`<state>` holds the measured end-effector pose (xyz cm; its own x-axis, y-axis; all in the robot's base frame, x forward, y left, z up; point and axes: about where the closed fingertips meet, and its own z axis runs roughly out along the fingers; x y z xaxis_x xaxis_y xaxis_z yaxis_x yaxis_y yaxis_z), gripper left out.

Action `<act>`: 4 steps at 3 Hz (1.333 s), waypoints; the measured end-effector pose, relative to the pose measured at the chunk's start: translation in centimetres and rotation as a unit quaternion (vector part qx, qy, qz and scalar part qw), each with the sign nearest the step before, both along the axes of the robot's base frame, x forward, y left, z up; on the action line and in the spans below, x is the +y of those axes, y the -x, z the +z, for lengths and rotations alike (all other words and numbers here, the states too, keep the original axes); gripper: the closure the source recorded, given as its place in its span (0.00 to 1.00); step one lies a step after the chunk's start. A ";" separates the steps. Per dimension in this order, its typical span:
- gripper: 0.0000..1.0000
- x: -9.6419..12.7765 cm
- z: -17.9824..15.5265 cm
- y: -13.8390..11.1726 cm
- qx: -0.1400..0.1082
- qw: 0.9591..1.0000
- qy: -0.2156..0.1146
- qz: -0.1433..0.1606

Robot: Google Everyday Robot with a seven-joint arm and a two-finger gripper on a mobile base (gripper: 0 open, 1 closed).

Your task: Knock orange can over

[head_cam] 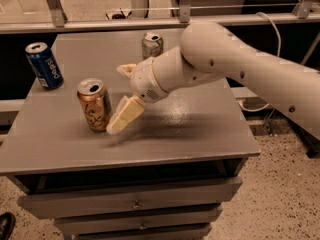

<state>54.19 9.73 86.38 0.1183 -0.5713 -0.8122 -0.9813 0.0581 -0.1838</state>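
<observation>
The orange can [94, 105] stands upright on the left front part of the grey table [190, 129]; it is orange-gold with dark script and a silver top. My gripper [117, 99] is just to the right of the can, low over the table, at the end of the white arm [235, 64] that reaches in from the right. The gripper is open and empty. Its lower finger [122, 116] points down-left, with the tip right beside the can's base. Its upper finger [126, 69] sticks out behind the can.
A blue Pepsi can [44, 65] stands at the table's left edge. A silver-white can [152, 45] stands at the back middle, behind the arm. The table has drawers [135, 201] below. A rail and metal posts run behind it.
</observation>
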 end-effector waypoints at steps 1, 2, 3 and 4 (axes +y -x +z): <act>0.00 3.1 -0.5 -0.2 0.018 0.999 -0.047 0.007; 0.24 4.6 -0.6 0.6 0.081 0.992 -0.099 -0.009; 0.47 4.8 -0.4 1.1 0.106 0.987 -0.119 -0.021; 0.70 3.6 1.0 1.0 0.100 0.986 -0.128 -0.040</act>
